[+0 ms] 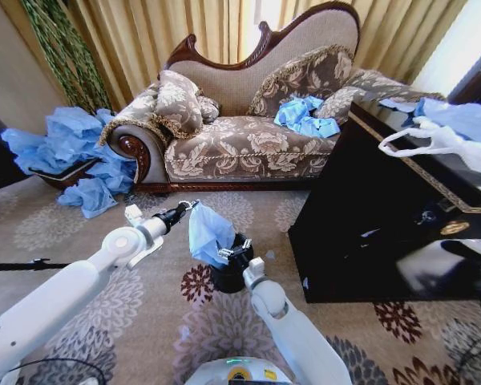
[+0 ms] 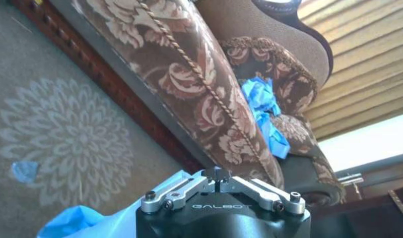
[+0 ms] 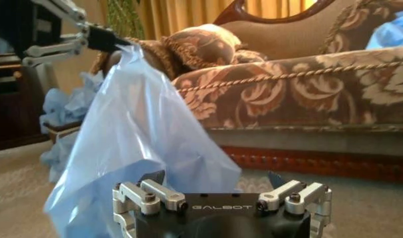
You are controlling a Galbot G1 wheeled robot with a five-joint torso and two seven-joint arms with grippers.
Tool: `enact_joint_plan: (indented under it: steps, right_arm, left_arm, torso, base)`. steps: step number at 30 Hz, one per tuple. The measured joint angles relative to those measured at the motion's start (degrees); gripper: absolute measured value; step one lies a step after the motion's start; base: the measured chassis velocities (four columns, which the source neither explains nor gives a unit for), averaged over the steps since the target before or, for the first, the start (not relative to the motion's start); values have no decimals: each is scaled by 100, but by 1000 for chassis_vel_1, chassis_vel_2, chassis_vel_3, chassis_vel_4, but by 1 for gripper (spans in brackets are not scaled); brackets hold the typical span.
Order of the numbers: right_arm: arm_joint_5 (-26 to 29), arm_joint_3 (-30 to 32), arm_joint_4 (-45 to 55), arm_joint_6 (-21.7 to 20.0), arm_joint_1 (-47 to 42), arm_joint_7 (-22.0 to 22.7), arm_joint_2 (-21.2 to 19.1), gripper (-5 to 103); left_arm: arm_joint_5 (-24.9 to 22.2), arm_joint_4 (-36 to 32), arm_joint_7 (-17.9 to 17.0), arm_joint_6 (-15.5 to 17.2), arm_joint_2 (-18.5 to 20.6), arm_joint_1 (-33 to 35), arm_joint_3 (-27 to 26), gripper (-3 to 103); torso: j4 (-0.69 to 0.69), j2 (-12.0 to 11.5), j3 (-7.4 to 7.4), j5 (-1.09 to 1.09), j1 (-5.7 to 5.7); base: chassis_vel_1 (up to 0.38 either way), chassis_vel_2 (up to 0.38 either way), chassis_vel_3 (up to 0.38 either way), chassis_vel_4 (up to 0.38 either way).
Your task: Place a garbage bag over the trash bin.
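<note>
Left pincer (image 1: pixel 194 205) clamped on garbage bag (image 1: pixel 209 230) top; right pincer (image 1: pixel 231 252) apart, below bag.

Left wrist camera. The left gripper (image 2: pixel 218 174), marked GALBOT, has its jaws drawn together at the tip, with light blue film of the garbage bag (image 2: pixel 89 220) pressed against the gripper body. Beyond lies a patterned carpet (image 2: pixel 62 144) bearing a pale floral medallion; a small blue scrap (image 2: pixel 24 171) rests on it. A floral-upholstered sofa (image 2: pixel 188 74) with dark wooden base rail (image 2: pixel 108 82) crosses the frame; a heap of blue bags (image 2: pixel 264 111) sits on its seat. Striped curtains (image 2: pixel 373 64) hang behind.
</note>
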Motion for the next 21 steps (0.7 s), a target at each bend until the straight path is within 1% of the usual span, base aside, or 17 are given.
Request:
enact_joint_plan:
  steps: [2,4,6,7,10,14,18,21]
  right_arm:
    - [49,21,20,3,4,22,-24,100]
    - [205,19,63,2,42,151,-21,100]
    - [313,19,80,6,106,360,68,100]
    - [313,19,80,6,106,360,68,100]
    - [487,-31,108,23,219,547,129,100]
    - [608,-166,253,-37,221,584,124,100]
    - [964,-416,685,-226,50,604,99,100]
    - [1021,-526,685,-254,60,608,147,100]
  left_arm:
    - [0,-11,-12,-1,-26,-13,21,0]
    - [7,-29,-38,-2,-86,-36,77,0]
    - [30,-38,-43,-5,-110,-40,125,0]
    - [30,-38,-43,-5,-110,-40,125,0]
    - [66,-39,-57,-15,-157,-40,148,0]
    - [84,-37,-62,-18,-179,-40,148,0]
    - [98,-6,-62,-19,-204,-39,129,0]
    - [113,-4,-52,-20,-210,-15,118,0]
  torso:
    - [0,0,0,0,0]
    - [0,0,0,-1,0]
    - [0,0,0,0,0]
    - [0,0,0,0,0]
    - [1,0,0,-1,0]
    - [0,0,0,-1,0]
    - [0,0,-1,-2,0]
    - [-1,0,-1,-2,0]
  base:
    - [0,0,0,0]
    - [0,0,0,0]
    - [0,0,0,0]
    - [0,0,0,0]
    - [0,0,0,0]
    - [0,0,0,0]
    - [0,0,0,0]
    - [0,0,0,0]
